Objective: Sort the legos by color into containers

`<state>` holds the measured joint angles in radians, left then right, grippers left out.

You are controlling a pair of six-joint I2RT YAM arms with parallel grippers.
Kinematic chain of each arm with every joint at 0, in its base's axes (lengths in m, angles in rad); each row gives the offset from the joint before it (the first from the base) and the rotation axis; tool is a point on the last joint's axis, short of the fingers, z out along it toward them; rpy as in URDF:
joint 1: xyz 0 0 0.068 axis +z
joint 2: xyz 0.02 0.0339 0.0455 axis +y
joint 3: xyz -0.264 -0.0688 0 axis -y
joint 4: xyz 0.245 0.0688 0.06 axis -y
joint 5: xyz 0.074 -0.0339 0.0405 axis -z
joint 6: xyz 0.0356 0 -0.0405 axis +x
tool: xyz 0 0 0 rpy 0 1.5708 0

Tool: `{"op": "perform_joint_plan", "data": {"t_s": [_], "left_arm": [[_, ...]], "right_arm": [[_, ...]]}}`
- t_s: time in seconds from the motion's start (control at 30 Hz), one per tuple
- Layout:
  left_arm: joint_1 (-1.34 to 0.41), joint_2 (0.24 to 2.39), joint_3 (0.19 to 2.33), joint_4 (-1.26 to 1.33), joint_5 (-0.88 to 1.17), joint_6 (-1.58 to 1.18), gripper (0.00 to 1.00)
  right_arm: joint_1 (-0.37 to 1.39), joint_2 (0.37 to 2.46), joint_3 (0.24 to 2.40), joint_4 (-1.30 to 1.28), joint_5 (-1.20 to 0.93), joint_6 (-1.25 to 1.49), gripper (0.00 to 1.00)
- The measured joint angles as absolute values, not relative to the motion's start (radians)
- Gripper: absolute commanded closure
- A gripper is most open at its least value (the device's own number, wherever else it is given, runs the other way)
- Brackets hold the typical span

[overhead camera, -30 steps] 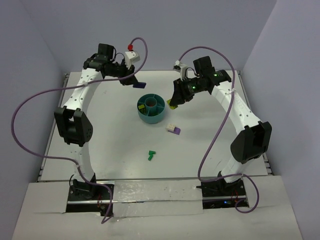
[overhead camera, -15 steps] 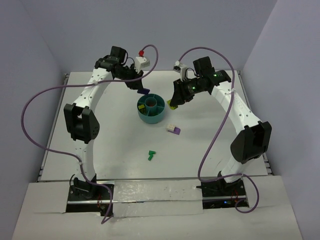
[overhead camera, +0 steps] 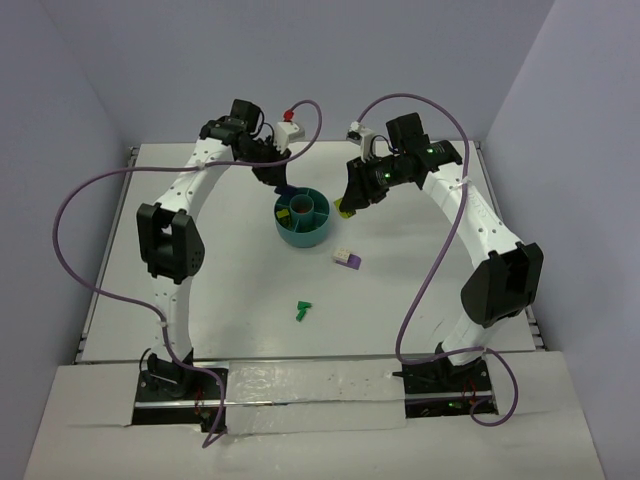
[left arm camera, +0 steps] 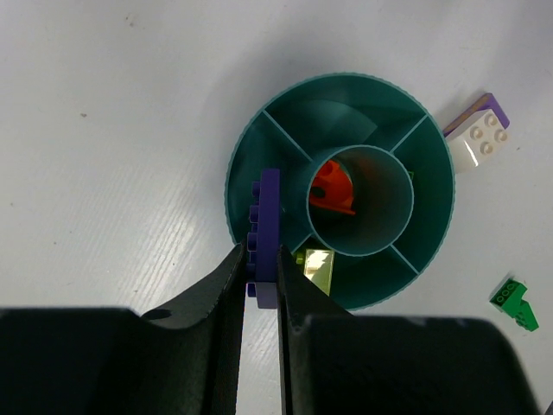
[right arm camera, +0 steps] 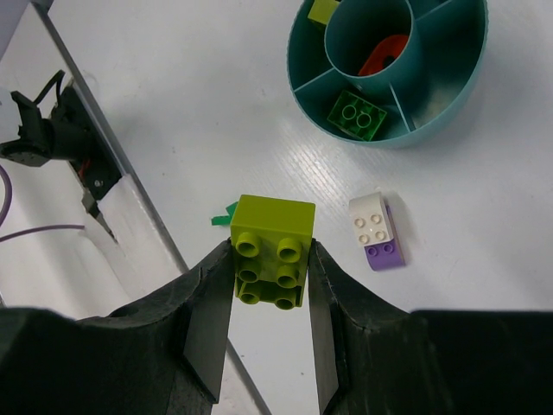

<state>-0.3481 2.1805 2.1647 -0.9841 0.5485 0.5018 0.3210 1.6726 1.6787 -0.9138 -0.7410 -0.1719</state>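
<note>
1. The dark green lego [overhead camera: 303, 311] lies on the table well to the near side of the bowl [overhead camera: 300, 237], untouched. Its irregular shape may be gripped poorly, so a slip is judged possible.
2. The purple-and-white lego [overhead camera: 347, 258] rests just off the bowl's near-right side. Because two colours are carried, a wrong compartment may be chosen, and it could be knocked by an arm passing above.
3. The right gripper [right arm camera: 270, 275] is held beside the bowl's right side, pinching a lime-green lego [right arm camera: 273, 233]. It hangs outside the rim, so a release here would drop the piece onto the table. It could also be mistaken for a match to the dark green brick [right arm camera: 357, 112] already in one compartment.
4. The left gripper [left arm camera: 259, 261] is poised over the bowl's far-left rim, its jaws pressed on a thin purple lego [left arm camera: 266, 207] held on edge. The piece straddles the rim, so it may tip outward or lodge on a wall. With both arms near the bowl, contact between them is a risk.
</note>
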Motion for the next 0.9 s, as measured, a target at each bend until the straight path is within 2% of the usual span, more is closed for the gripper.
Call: {"op": "perform_joint_plan", "data": {"t_s": [0.1,0.13,0.23,0.3,0.4,0.67,0.8,0.9], "left_arm": [[-0.351,2.181,2.165,-0.986,0.537,0.502,0.96],[-0.353,2.181,2.165,-0.986,0.534,0.503,0.92],[-0.359,2.181,2.165,-0.989,0.524,0.506,0.75],[-0.364,2.181,2.165,-0.989,0.523,0.508,0.58],[-0.367,2.181,2.164,-0.989,0.523,0.513,0.44],[-0.357,2.181,2.163,-0.981,0.546,0.5,0.31],[-0.325,2.161,2.138,-0.942,0.618,0.457,0.31],[-0.263,2.075,2.041,-0.864,0.724,0.415,0.3]], "right_arm": [[0.321,1.673,1.679,-0.912,-0.741,-0.171,1.0],[0.321,1.673,1.679,-0.912,-0.741,-0.171,1.0],[0.324,1.674,1.679,-0.909,-0.74,-0.169,1.0],[0.326,1.675,1.679,-0.907,-0.735,-0.167,1.0],[0.335,1.676,1.679,-0.899,-0.719,-0.157,1.0],[0.367,1.679,1.679,-0.822,-0.664,-0.106,1.0],[0.39,1.683,1.682,-0.779,-0.627,-0.091,1.0],[0.42,1.701,1.693,-0.748,-0.623,-0.077,1.0]]}}
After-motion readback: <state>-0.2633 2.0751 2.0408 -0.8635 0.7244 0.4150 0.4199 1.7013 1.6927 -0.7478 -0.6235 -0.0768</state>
